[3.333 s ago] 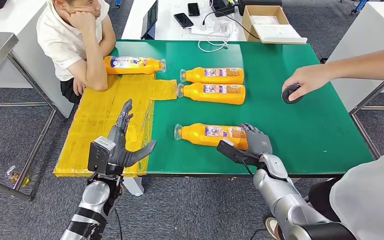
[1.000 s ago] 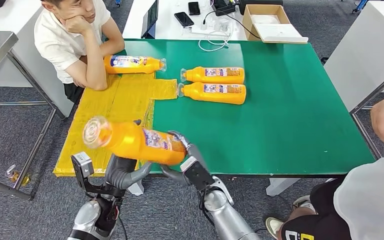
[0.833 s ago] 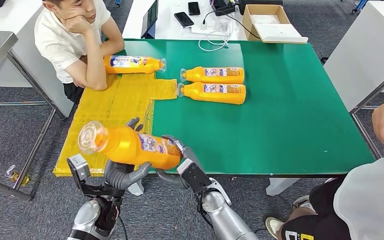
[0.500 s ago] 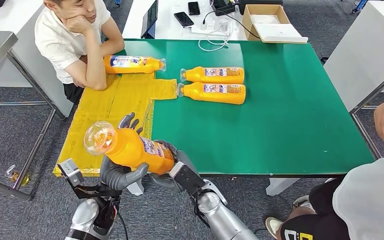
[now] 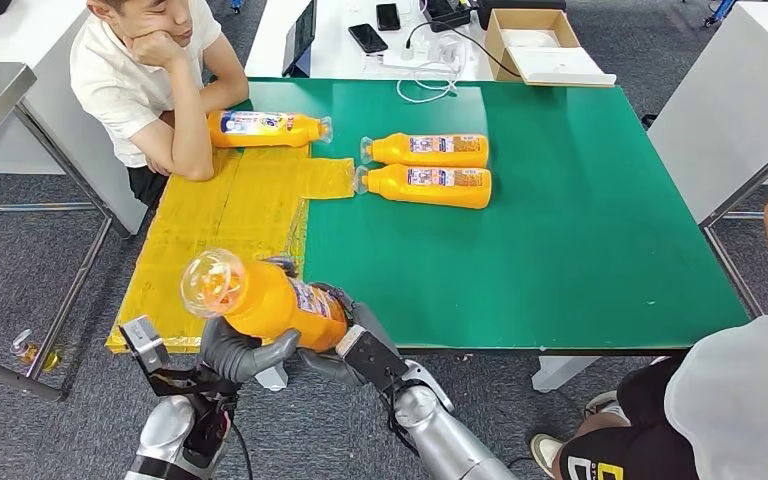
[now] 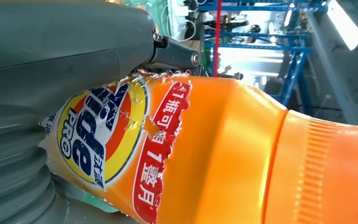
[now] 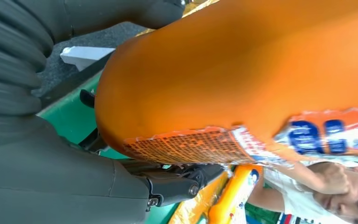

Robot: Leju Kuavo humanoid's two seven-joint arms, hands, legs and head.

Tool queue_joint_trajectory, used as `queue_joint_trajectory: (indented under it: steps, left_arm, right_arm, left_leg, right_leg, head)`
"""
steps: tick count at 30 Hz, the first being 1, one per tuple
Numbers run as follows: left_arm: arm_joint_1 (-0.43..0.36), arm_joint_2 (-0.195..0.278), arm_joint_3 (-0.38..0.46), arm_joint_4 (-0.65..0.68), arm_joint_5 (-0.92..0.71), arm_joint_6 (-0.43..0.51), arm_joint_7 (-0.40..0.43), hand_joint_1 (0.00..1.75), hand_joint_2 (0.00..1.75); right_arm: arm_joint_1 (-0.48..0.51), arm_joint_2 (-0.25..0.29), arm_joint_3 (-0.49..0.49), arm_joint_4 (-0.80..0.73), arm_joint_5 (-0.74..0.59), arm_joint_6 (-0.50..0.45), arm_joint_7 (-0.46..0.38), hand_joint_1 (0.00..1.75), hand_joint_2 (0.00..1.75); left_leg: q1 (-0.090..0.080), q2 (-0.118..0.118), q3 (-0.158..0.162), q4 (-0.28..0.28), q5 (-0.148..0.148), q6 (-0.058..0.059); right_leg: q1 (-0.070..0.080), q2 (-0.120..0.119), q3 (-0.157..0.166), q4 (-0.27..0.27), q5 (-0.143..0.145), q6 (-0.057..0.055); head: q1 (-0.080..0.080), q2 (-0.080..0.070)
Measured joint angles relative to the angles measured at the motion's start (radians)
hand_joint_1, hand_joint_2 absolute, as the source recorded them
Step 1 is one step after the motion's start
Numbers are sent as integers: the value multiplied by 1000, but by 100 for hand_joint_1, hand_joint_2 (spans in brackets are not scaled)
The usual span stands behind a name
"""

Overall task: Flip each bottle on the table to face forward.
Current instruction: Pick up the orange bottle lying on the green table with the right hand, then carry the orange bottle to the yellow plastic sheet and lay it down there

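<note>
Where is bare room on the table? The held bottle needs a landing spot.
Free: green table right of and in front of the two paired bottles; yellow sheet in front of the third bottle. Crowded: the back-left, beside the person's arm.

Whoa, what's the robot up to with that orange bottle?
The robot holds one orange bottle off the table between both hands, left hand under it and right hand at its base, cap end raised. Three more bottles lie flat: two on the green top, one by a seated person's arm.
</note>
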Motion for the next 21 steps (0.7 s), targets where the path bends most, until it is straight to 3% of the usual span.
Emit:
queue_joint_trajectory:
  steps: [10, 11, 12, 15, 16, 21]
  left_arm:
    - [-11, 8, -15, 25, -45, 17, 3, 175, 175]
    - [-12, 8, -15, 26, -44, 16, 3, 175, 175]
    - [-12, 8, -15, 26, -43, 13, 5, 175, 175]
    - [-13, 10, -17, 27, -34, -7, 13, 175, 175]
    - [-14, 11, -18, 29, -31, -12, 16, 175, 175]
    - [-51, 8, -11, 38, 64, 10, 55, 175, 175]
  right_arm:
    - [26, -1, 0, -25, -11, 11, 4, 175, 175]
    - [27, -1, 0, -27, -15, 17, 4, 171, 175]
    - [29, -1, 0, -29, -21, 25, 3, 127, 175]
    - [40, -3, 0, -41, -39, 59, -12, 0, 44]
    - [46, -4, 0, -52, -50, 72, -22, 0, 0]
    - [167, -7, -29, -272, -236, 240, -61, 0, 0]
  left_leg:
    - [0, 0, 0, 0, 0, 0]
    - [0, 0, 0, 0, 0, 0]
    - [0, 0, 0, 0, 0, 0]
    - [0, 0, 0, 0, 0, 0]
    - [0, 0, 0, 0, 0, 0]
    - [0, -6, -2, 0, 0, 0]
  right_leg:
    - [0, 0, 0, 0, 0, 0]
    - [0, 0, 0, 0, 0, 0]
    - [0, 0, 0, 0, 0, 0]
    - [0, 0, 0, 0, 0, 0]
    - [0, 0, 0, 0, 0, 0]
    - [0, -3, 0, 0, 0, 0]
  head:
    - [0, 0]
    - [0, 0]
    - [0, 0]
    - [0, 0]
    - [0, 0]
    - [0, 0]
